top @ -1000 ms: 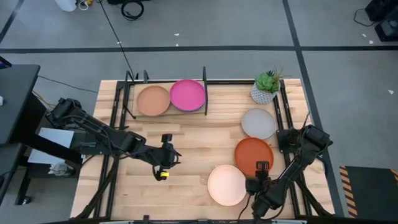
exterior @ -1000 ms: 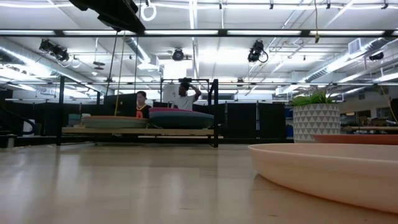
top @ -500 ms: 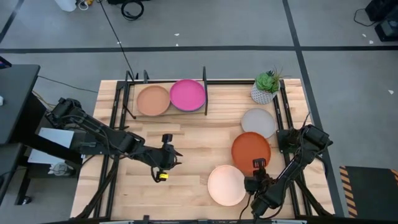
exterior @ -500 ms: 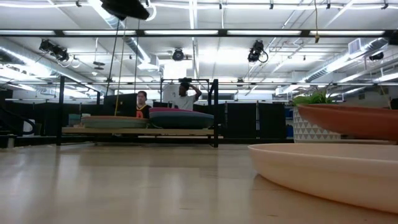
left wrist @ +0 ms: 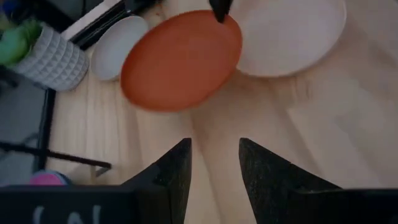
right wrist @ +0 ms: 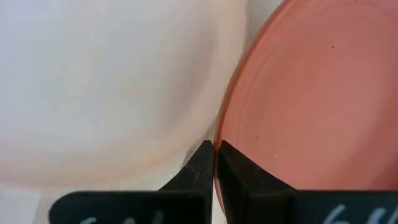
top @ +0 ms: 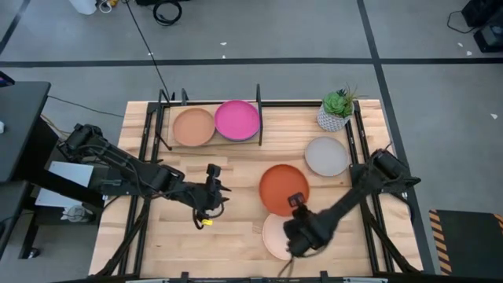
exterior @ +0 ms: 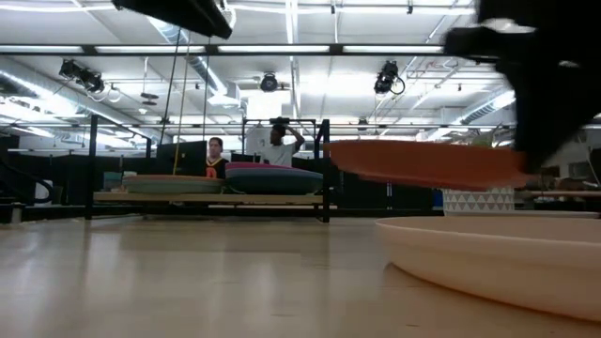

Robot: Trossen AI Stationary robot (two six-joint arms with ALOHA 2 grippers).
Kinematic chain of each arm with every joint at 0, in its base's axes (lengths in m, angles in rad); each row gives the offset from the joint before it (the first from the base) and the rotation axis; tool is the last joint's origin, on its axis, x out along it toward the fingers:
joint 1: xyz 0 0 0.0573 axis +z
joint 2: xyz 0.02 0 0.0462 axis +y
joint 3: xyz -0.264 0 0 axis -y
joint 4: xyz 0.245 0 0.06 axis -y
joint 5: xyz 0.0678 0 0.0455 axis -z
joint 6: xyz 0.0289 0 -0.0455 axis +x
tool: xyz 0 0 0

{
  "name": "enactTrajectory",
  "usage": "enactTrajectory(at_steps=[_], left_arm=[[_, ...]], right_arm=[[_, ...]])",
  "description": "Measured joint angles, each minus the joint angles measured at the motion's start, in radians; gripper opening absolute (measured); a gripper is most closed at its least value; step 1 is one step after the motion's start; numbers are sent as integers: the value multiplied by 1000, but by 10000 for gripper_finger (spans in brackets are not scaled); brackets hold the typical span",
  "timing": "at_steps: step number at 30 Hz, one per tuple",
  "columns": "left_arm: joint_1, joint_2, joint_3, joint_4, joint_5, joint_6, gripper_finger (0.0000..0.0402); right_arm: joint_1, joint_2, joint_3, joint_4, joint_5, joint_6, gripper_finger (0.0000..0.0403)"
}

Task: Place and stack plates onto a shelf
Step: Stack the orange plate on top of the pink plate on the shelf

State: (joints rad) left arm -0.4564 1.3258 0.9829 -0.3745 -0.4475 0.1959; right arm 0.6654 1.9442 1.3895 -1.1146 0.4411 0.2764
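The fingers of the right gripper point(top: 293, 206) are clenched on the rim of the orange-red plate point(top: 284, 188), as the right wrist view shows, with the two dark fingers point(right wrist: 200, 167) pressed together at the plate's edge. In the low view the orange-red plate point(exterior: 423, 162) is off the surface, roughly level, above the cream plate point(exterior: 498, 258). From above, the orange-red plate overlaps the far edge of the cream plate point(top: 271, 234), which lies flat on the surface point(top: 236, 181) near its front edge. The right arm crosses over part of the cream plate.

The fingers of the left gripper point(top: 214, 196) are parted and grasp nothing; the left wrist view shows a clear gap between the fingers point(left wrist: 177, 163) over bare wood. This gripper sits left of the orange-red plate, apart from it.

The grey plate point(top: 325, 156) lies on the surface right of the orange-red plate, near a potted plant point(top: 336, 109). The shelf point(top: 167, 137) stands at the far left of the surface and carries the tan plate point(top: 193, 126) and the magenta plate point(top: 236, 119) side by side, each on top of other plates, as the low view shows.
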Motion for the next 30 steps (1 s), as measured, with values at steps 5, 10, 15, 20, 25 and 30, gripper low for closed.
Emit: enactTrajectory(at_steps=[5, 10, 15, 20, 25, 30], left_arm=[[-9, 59, -1, -2, -6, 183, 159], [-19, 131, -1, 1, -95, 374, 207], [-17, 177, -2, 22, -192, 528, 234], [-11, 202, -2, 57, -241, 629, 230], [-13, 212, -2, 59, -276, 666, 214], [-14, 213, -1, 66, -307, 687, 188]], right_arm=[[-84, 0, 67, 61, -58, -170, 18], [-135, -4, 128, 89, -102, -292, 18], [-184, -25, 169, 113, -132, -372, 18], [-228, -40, 184, 150, -195, -429, 18], [-252, -74, 184, 186, -207, -444, 18], [-258, -94, 184, 242, -239, -459, 18]])
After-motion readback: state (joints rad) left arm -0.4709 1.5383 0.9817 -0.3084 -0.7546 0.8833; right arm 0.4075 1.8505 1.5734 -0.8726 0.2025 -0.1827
